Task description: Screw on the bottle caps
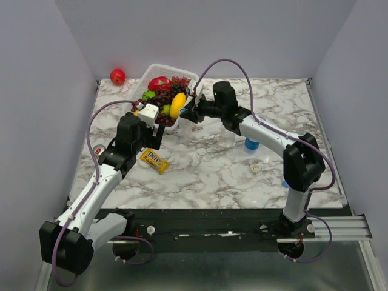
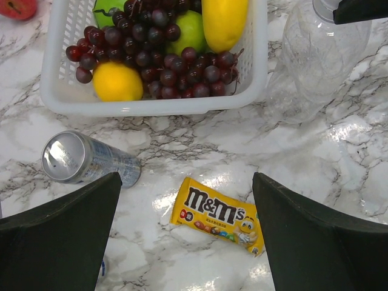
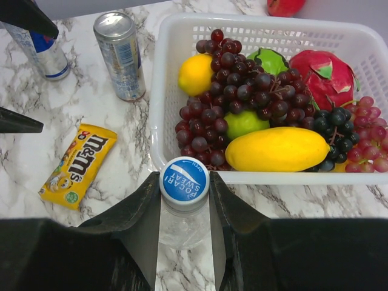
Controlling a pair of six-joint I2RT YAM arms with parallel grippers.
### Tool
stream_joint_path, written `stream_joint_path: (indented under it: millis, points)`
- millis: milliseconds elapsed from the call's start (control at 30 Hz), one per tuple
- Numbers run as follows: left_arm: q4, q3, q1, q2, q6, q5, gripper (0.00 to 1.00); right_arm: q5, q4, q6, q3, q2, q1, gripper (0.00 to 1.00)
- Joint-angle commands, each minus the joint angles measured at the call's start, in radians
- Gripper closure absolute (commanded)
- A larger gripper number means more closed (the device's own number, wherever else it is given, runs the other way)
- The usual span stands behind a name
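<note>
**Left gripper** (image 2: 187,194): over the left half of the table (image 1: 206,176), jaws spread wide, holding nothing. A can (image 2: 79,159) and a packet (image 2: 218,215) lie below it.

**Bottle** (image 3: 182,227): clear, standing just beside the near wall of the basket (image 3: 159,91), toward the far edge and left of centre. Its long axis is vertical, neck up.

**Cap** (image 3: 184,180): blue-and-white, seated on the neck with its printed face up and its axis in line with the bottle's.

**Right gripper** (image 3: 185,177): fingers pressed against opposite sides of the cap's rim.

**Handling (judged):** the bottle looks thin-walled, light and empty, so it is liable to spin or tip under torque. It is best steadied at the body while the cap is turned by its rim.

**Blue bottle** (image 1: 251,144): right half, partly under the right arm.

**Pale cap** (image 1: 256,168): loose, just nearer the near edge than the blue bottle.
</note>
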Motion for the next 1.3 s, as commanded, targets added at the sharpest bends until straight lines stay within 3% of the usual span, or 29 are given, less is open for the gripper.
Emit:
stream_joint_path:
  millis: [0,833,1267]
  points:
    - [0.017,0.028,0.006,0.009,0.014,-0.013,0.01,0.0,0.043,0.005,-0.007,0.022,0.002,0.69]
    - [0.029,0.013,0.005,0.004,0.013,0.016,0.01,0.013,-0.009,-0.007,-0.001,0.032,0.002,0.43]
    - [0.035,0.011,0.006,0.001,0.014,0.037,0.01,0.045,-0.029,-0.007,0.014,0.035,0.002,0.39]
